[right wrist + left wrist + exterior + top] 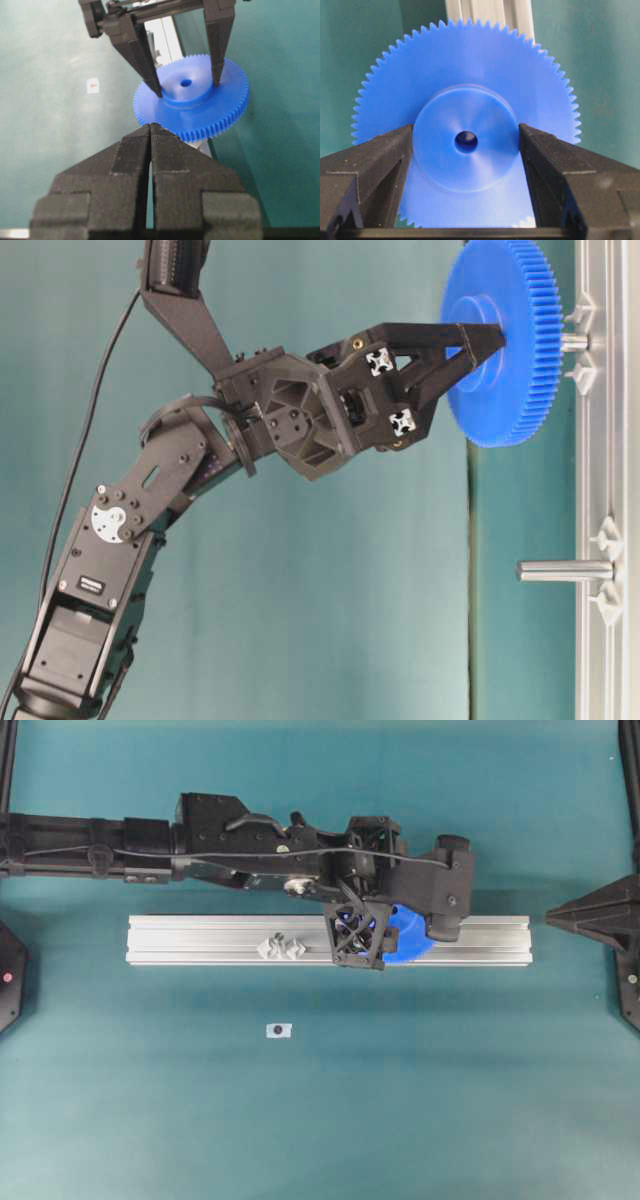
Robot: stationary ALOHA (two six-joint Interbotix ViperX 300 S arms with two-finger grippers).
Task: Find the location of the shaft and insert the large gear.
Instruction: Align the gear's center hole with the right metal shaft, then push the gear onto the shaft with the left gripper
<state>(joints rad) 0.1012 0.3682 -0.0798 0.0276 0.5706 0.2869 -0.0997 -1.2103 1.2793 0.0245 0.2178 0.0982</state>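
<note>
Fig.: We see the left gripper (466, 142) clamped on the raised hub of the large gear (465, 90), fingers (145, 62) either side w/ the centre hole clear, so the bore can meet the shaft (573, 341) on the silver rail (200, 940). Gear sits just off the pin. Right gripper (151, 131) is pressed together, empty.

Flat matte teal tabletop (320, 1120) across whole overhead view, evenly lit, soft shadows only. Long silver ribbed aluminium rail (200, 940) lying crosswise at mid-table. Small white square tag with dark dot (279, 1031) lying near, apart from rail. Black triangular frame brackets (600, 915) at side edges. Same teal behind everything in table-level view. Walls, floor, windows not visible.
</note>
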